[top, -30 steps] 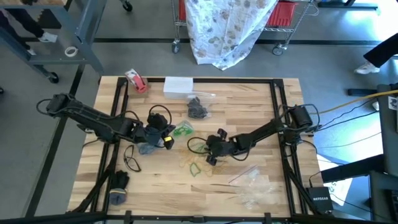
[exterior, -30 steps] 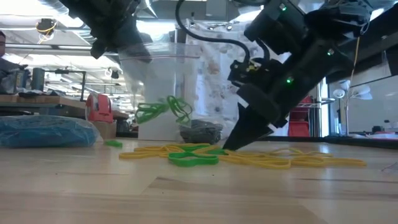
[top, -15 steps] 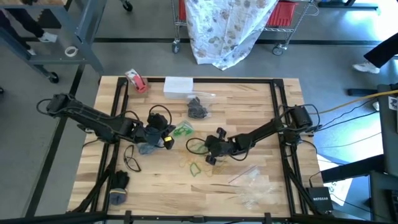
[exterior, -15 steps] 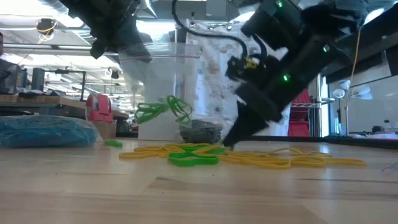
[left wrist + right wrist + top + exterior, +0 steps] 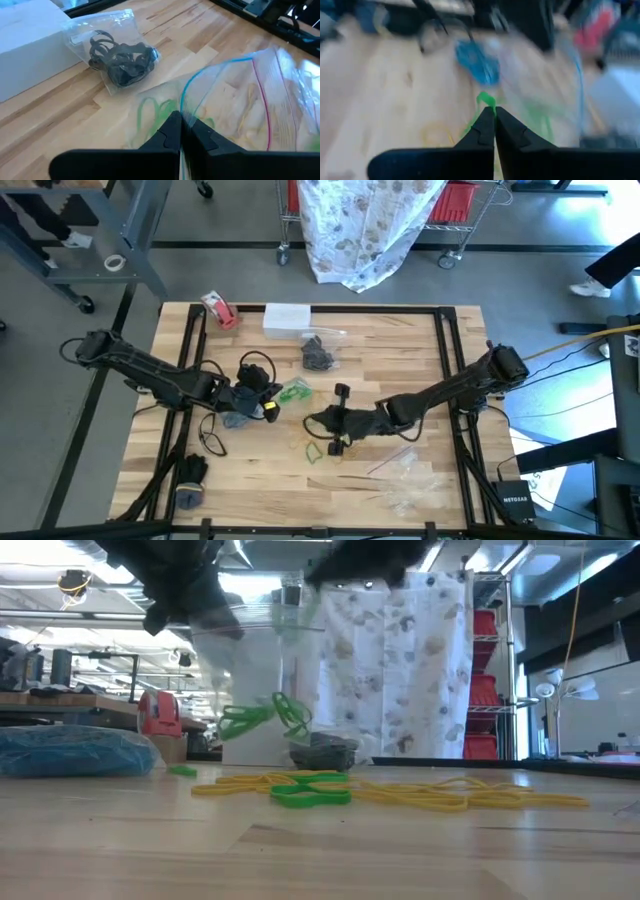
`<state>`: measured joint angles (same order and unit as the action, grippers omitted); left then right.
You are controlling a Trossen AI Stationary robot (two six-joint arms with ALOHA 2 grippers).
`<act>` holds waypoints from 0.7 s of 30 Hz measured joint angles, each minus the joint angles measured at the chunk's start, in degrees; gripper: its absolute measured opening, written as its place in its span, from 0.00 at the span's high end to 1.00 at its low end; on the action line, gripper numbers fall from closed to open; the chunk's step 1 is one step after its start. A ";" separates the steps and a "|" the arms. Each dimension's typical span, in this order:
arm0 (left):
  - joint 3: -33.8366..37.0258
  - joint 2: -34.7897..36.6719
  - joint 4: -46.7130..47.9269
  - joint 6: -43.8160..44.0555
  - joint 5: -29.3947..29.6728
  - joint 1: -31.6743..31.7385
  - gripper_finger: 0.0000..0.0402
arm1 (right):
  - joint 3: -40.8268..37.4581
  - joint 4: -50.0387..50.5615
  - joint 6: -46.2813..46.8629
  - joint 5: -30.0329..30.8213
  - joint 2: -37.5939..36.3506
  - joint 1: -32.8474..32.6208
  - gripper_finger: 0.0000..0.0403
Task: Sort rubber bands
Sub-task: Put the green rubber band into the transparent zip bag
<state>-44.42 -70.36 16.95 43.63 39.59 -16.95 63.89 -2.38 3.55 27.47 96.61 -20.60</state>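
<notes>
Since the left gripper pinches the bag rim, its mouth stays up for filling; the right gripper, fingers clamped on a green band, hangs above the loose bands mid-table.

Left gripper: fingers pressed together on the rim of a clear zip bag.
Clear zip bag: holds green rubber bands.
Second bag: on the wooden table, filled with black rubber bands.
White box: just beside the second bag.
</notes>
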 joint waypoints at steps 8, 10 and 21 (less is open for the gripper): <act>0.00 -1.65 -0.09 2.71 -0.02 -0.68 1.00 | 3.79 -7.80 -8.73 0.52 0.08 2.13 0.99; 0.00 -1.90 -0.12 2.92 -0.02 -0.70 1.00 | 3.97 -8.94 -8.85 0.49 0.01 3.44 0.99; 0.00 -1.95 -0.04 4.38 -0.02 -0.43 1.00 | 3.90 -4.40 -8.57 -2.37 0.03 7.54 0.91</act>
<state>-44.42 -72.31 16.91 48.01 39.57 -17.38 67.79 -6.79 -5.02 25.10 96.64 -13.06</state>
